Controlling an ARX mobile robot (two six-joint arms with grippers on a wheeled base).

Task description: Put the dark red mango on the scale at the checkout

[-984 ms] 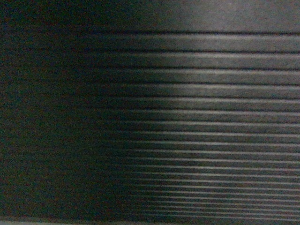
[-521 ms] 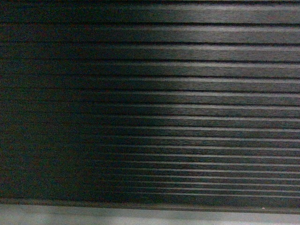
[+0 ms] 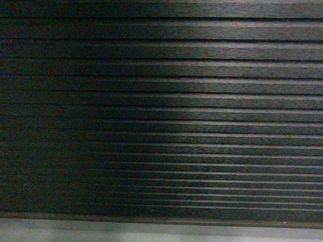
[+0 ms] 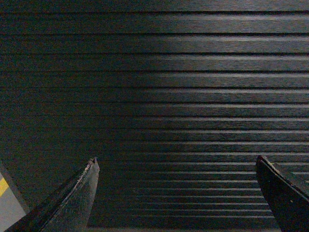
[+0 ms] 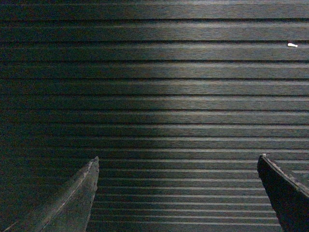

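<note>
A: Grippers first. Left gripper (image 4: 176,162): jaws stand wide apart, one dark tapered finger (image 4: 77,198) low at the left of its wrist view, the other low at the right. Nothing between them, nothing touching either tip.

B: Right gripper (image 5: 177,162)?

A: Same posture. Jaws spread wide, one finger (image 5: 72,198) rising from the lower left, the other from the lower right. Gap between them is bare; it has hold of nothing.

B: Behind the fingers?

A: Checkout (image 3: 202,101), front panel only. Dark, with horizontal ribs running edge to edge. It fills both wrist views: behind the left fingers (image 4: 183,87) and behind the right fingers (image 5: 183,96). Lighter on the right half of each view, in shadow on the left.

B: Any marks on it?

A: One small white fleck (image 5: 292,45) high at the right of the right wrist view. Cannot tell what it is.

B: Head view?

A: Ribbed panel again, close up. A pale grey strip of floor (image 3: 151,232) runs along the bottom, under the panel's lower edge. No gripper shows there.

B: Anything else at the margins?

A: Left wrist view, bottom left corner: a grey surface with a yellow patch (image 4: 4,186), cut off by the frame. Too little shows to name it.

B: Dark red mango? Scale?

A: Neither shows in any view. No view takes in the counter top, so their positions cannot be told.
</note>
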